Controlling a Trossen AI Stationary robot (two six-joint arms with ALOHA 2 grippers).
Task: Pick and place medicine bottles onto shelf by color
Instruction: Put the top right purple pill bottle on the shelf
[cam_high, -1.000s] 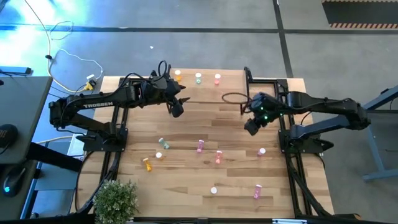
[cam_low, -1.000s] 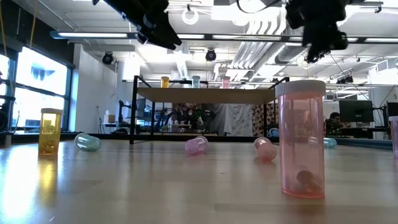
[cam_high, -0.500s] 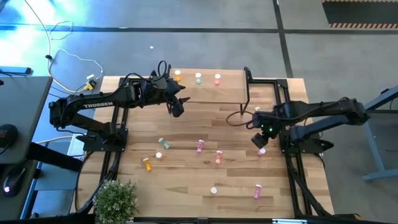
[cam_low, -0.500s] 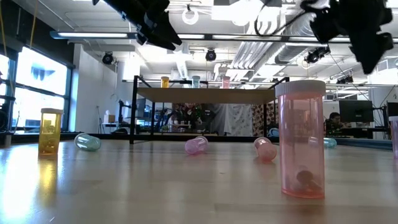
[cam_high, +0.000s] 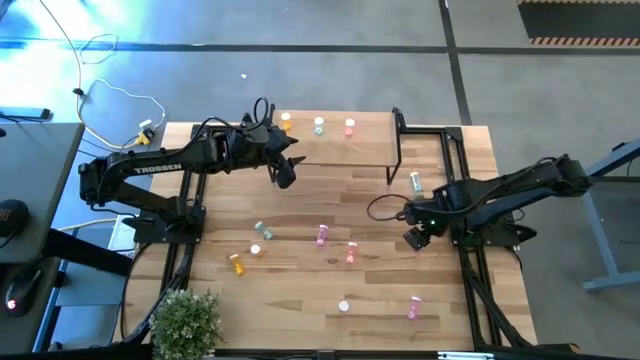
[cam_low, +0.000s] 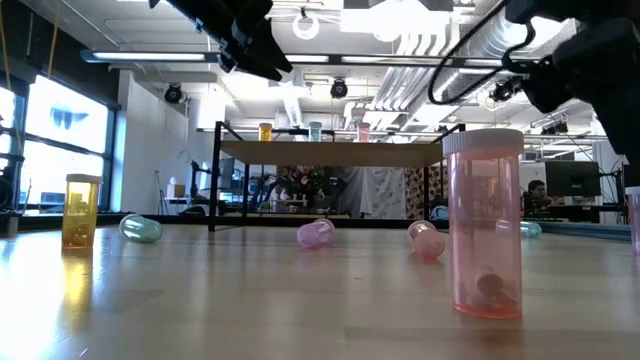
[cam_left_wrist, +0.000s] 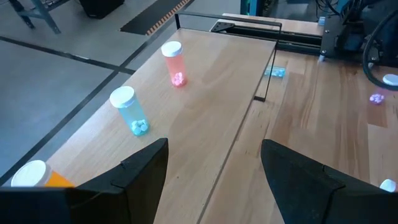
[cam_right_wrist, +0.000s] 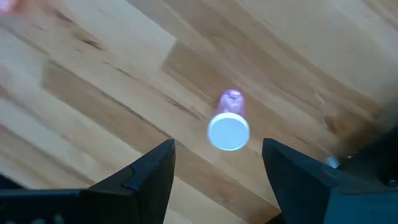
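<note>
The shelf (cam_high: 340, 145) stands at the table's far edge with an orange (cam_high: 285, 120), a pale green (cam_high: 319, 125) and a pink bottle (cam_high: 349, 126) upright on it. My left gripper (cam_high: 285, 173) is open and empty, raised just in front of the shelf; its wrist view shows the shelf (cam_left_wrist: 205, 106) below it. My right gripper (cam_high: 416, 238) is open over the table's right side, pointing down. An upright magenta bottle with a white cap (cam_right_wrist: 228, 129) stands on the table below it. The fingers are still above the bottle, apart from it.
Loose bottles lie and stand mid-table: pale green (cam_high: 263, 231), orange (cam_high: 237, 264), pink (cam_high: 321, 235), salmon (cam_high: 351, 252), pink (cam_high: 413, 308). A pale green one (cam_high: 415, 181) lies by the shelf's right leg. A potted plant (cam_high: 185, 320) sits at the near left corner.
My right gripper has moved from near the shelf's right end toward the table's near edge and a little right, coming down over the magenta bottle, and has stayed open. The pale green bottle by the shelf's leg now shows where the arm was.
</note>
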